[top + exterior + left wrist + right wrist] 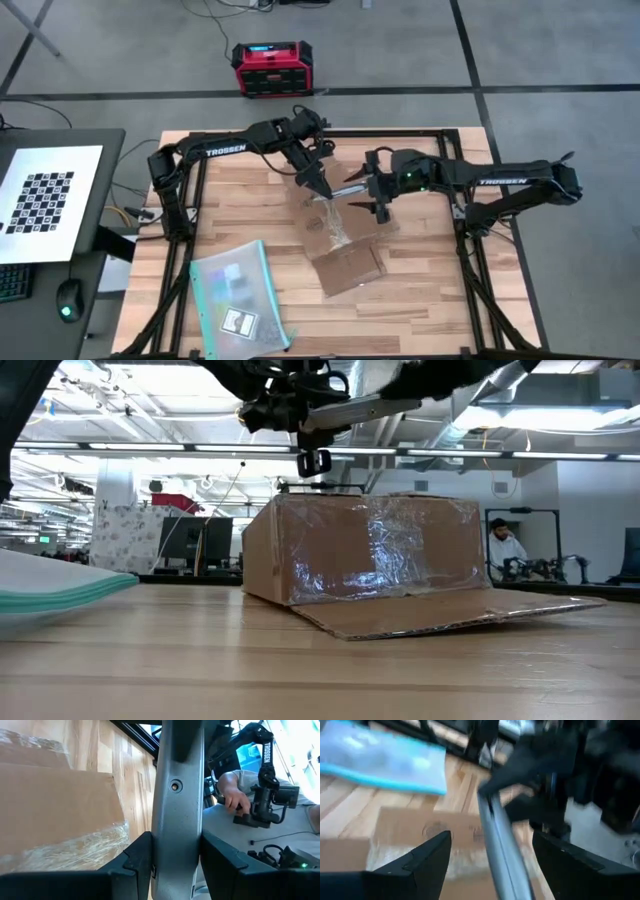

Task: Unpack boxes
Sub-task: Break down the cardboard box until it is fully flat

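Observation:
The brown cardboard box [338, 232] stands mid-table, its sides wrapped in shiny clear tape [400, 550]. One flap [450, 610] lies open on the wood on the near side. My left gripper [318, 188] hovers over the box's far edge, shut on a long grey metal tool [350, 187]. My right gripper [380, 196] is open just right of it. Its fingers stand on either side of the tool's bar [500, 850] without touching it. In the low view, the tool [350, 408] is well above the box top. My left gripper pinches the grey metal tool's bar [177, 820] between its two fingers [135, 860], which lie across the bar. The tool is lifted clear above the box and runs roughly level toward the right arm.
A clear teal-edged plastic pouch [238, 295] lies on the table's near left part. A red and black case [272, 68] sits on the floor beyond the far edge. A checkerboard panel [45, 200] lies left of the table. A person's hand [232, 797] works at another rig in the room behind.

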